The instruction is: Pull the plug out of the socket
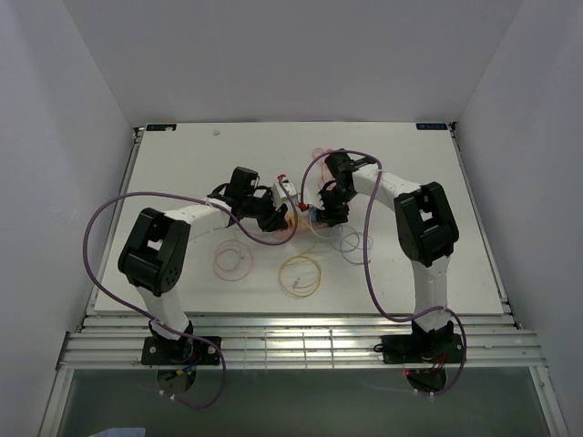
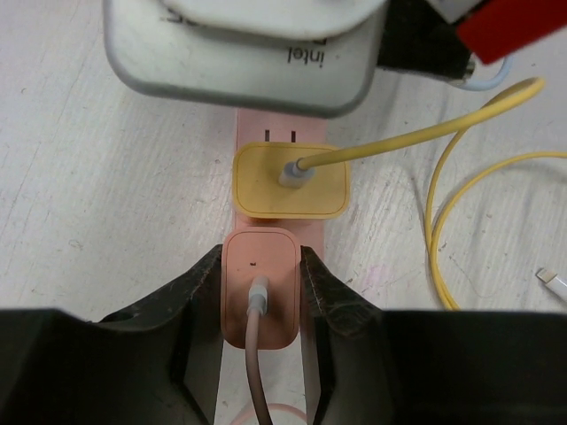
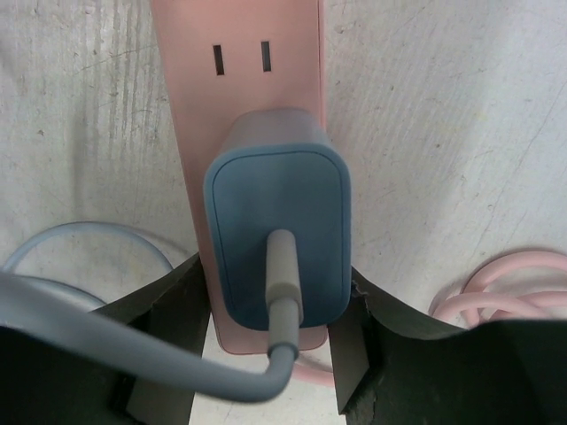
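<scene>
The white surface (image 1: 182, 164) carries everything noted here. The socket (image 2: 251, 128) lies flat on it near the middle, between my two arms, which reach in from opposite ends of it. Its pink cord (image 3: 505, 292) lies coiled on the surface just beside it.

My left claw (image 2: 261, 283) is clenched on the pink plug (image 2: 260, 266), with one finger pressed to each side. This plug is seated in the socket, and its cable runs back between the fingers.

My right claw (image 3: 276, 301) is clenched on the blue plug (image 3: 276, 221), also with a finger against each side. This plug is seated at the socket's end. One free outlet shows just beyond it.

The yellow plug (image 2: 290, 181) sits in the outlet next to the pink plug, close to it; whether the two touch I cannot tell. Neither claw touches it.

The yellow cable (image 2: 416, 133) leaves the yellow plug and loops on the surface. The grey-blue cable (image 3: 115, 345) bends off the blue plug, across the right claw's finger.
</scene>
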`<state>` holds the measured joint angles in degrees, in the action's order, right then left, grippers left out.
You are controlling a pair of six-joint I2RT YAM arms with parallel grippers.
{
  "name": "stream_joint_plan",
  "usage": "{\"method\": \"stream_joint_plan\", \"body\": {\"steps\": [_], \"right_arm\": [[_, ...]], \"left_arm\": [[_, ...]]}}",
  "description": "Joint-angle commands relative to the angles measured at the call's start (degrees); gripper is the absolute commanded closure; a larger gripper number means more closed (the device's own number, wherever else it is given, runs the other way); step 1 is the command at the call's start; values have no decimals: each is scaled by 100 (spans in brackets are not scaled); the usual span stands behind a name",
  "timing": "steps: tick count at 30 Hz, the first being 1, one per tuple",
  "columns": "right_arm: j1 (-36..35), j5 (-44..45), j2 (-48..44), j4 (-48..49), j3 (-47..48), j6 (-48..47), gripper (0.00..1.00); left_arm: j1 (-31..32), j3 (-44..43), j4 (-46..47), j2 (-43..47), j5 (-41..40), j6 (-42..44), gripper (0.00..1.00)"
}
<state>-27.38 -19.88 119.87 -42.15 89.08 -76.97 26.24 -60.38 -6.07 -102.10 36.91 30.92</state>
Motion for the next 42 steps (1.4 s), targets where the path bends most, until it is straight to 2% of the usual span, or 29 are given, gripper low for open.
{"method": "stream_joint_plan", "body": {"steps": [1,6,13,18,22,23,30,38,42], "right_arm": [[22,432,273,-276,-286,165,92],[22,467,317,-259,-251,182,92],[4,564,282,-285,-268,235,92],[-22,617,282,-346,-242,244,92],[-40,696,326,-434,-216,244,92],[-40,713,335,-460,-207,252,92],[-110,757,352,-496,-171,288,92],[-137,714,370,-566,-75,376,92],[-154,740,414,-566,-49,376,92]], "left_arm": [[-101,0,-298,112,1055,362,100],[-119,-10,-71,182,600,-172,100],[-102,-27,-44,393,-1261,-885,100],[-101,149,-53,726,-1827,-1018,100],[-101,334,-26,1008,-1539,-755,100],[-101,343,-61,1069,-1085,-528,100],[-110,316,-79,1132,393,-7,100],[-110,-105,-527,692,730,169,100],[-110,-80,-248,771,669,-6,100]]}}
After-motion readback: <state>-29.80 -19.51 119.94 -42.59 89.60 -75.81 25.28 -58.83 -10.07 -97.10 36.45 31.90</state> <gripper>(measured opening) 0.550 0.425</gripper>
